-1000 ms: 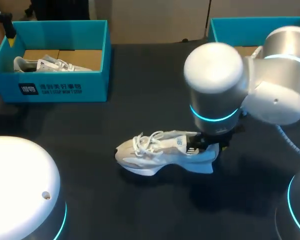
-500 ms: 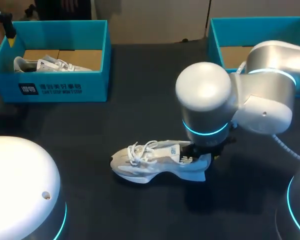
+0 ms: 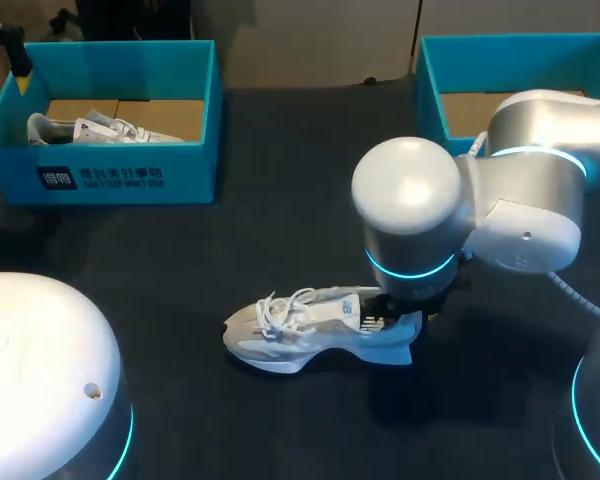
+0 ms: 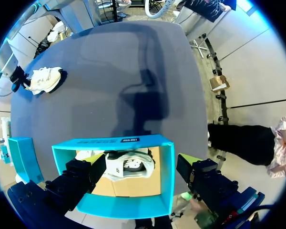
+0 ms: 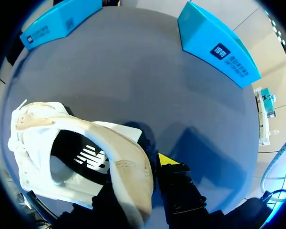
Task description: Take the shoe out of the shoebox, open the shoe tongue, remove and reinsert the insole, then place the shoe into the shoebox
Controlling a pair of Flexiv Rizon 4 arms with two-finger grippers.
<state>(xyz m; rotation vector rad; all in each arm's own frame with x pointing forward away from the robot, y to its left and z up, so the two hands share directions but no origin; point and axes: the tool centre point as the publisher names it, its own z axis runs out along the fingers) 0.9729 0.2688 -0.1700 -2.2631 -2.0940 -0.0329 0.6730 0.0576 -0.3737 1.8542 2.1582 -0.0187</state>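
Observation:
A white lace-up shoe (image 3: 310, 328) sits upright on the dark table, toe toward my left. My right gripper (image 3: 400, 312) is at its heel. In the right wrist view the right gripper (image 5: 142, 177) is shut on the shoe's heel collar (image 5: 126, 164), one yellow tip outside it and the other finger hidden inside the shoe. A second white shoe (image 4: 128, 164) lies in the teal shoebox (image 3: 130, 178) at the back left. My left gripper (image 4: 138, 167) hangs open above that shoebox (image 4: 119, 143), holding nothing.
Another teal shoebox (image 3: 510, 55) stands at the back right, behind my right arm (image 3: 520, 210). My left arm's white base (image 3: 40, 380) fills the front left corner. Bare dark tabletop (image 3: 280, 220) lies between the boxes and the shoe.
My right arm has carried the shoe a little to the left and toward the table's front, still gripping the heel. The left gripper has stayed open.

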